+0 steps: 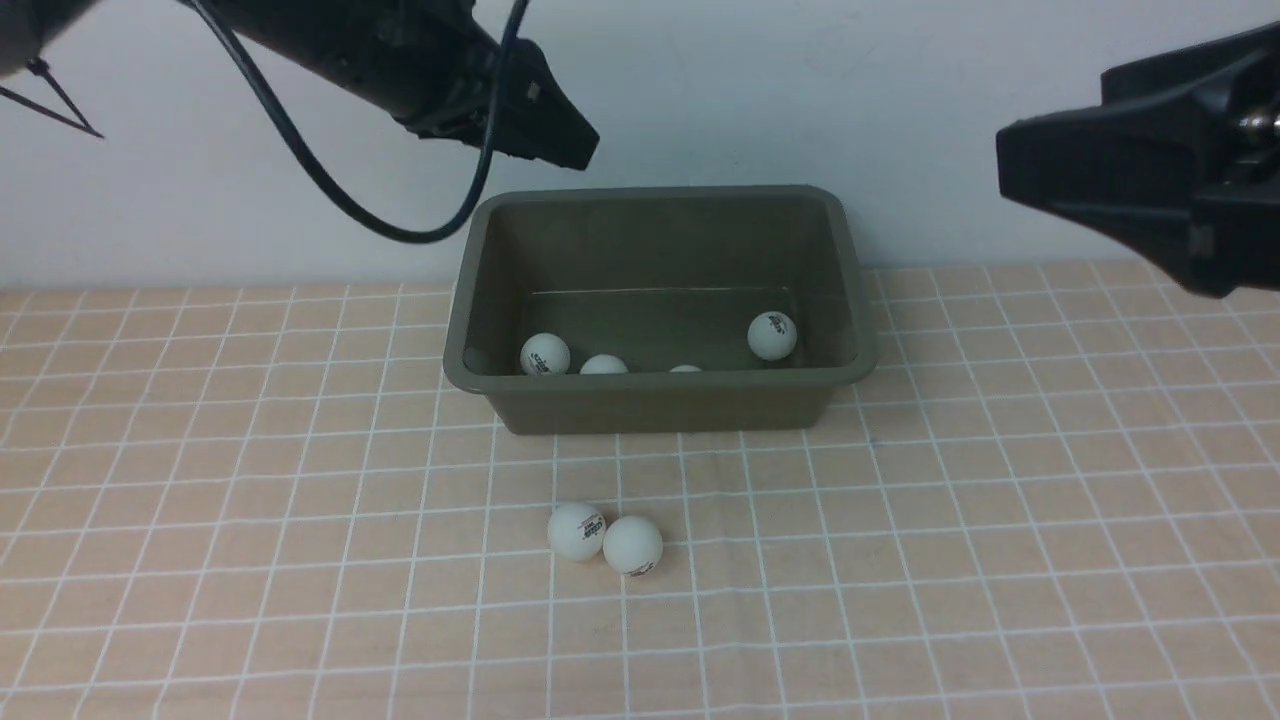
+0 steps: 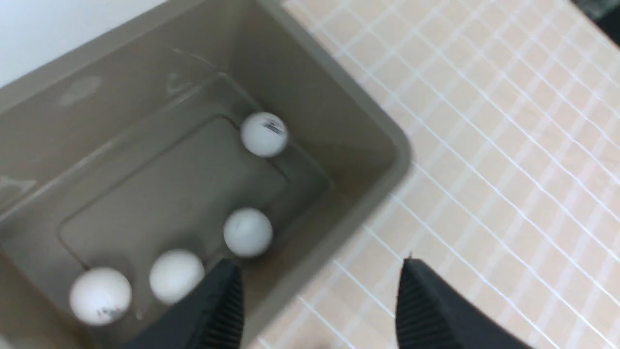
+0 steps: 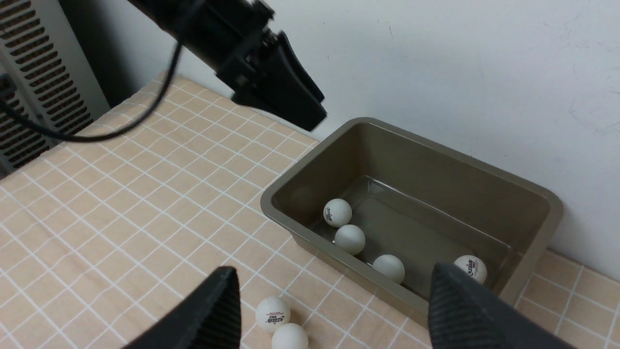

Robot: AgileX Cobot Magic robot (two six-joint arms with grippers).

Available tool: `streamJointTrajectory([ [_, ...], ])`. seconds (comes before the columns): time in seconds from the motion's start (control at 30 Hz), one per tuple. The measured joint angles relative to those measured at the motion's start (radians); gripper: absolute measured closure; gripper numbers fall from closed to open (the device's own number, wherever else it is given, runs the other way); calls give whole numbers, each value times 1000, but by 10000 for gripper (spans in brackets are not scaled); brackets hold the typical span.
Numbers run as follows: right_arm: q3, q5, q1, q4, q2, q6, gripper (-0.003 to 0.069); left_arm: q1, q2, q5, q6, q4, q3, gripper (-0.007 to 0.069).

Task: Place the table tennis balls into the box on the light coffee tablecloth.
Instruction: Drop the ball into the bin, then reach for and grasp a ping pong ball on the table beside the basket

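- Your left gripper (image 2: 319, 278) hangs above the left end of the box (image 1: 660, 405), with its fingers apart and nothing between them.
- Your right gripper (image 3: 333, 286) hovers off to the right, its fingers spread and empty.
- Four table tennis balls (image 1: 545, 354) sit inside the box.
- Two loose balls (image 1: 577, 530) lie touching on the light coffee tablecloth (image 1: 250, 500), just in front of the box.

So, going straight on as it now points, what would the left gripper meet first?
Probably the near rim of the olive-grey rectangular plastic box, seen between the fingers of the open left gripper. Depth is unclear: it may just clear the rim and meet the peach checked tablecloth.
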Motion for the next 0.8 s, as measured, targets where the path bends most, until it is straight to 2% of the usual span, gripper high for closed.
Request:
streamJointTrajectory([
  [0.17, 0, 0, 0, -33, 0, 0, 186, 0, -50, 38, -145, 145, -34, 438],
  [0.3, 0, 0, 0, -45, 0, 0, 186, 0, -68, 43, -296, 192, -1, 522],
  [0.37, 0, 3, 0, -46, 0, 0, 186, 0, -94, 45, -332, 199, 51, 553],
  [0.53, 0, 8, 0, -46, 0, 0, 186, 0, -204, 45, -347, 205, 224, 586],
  [0.8, 0, 8, 0, -47, 0, -16, 186, -18, -435, 45, -333, 206, 596, 589],
])
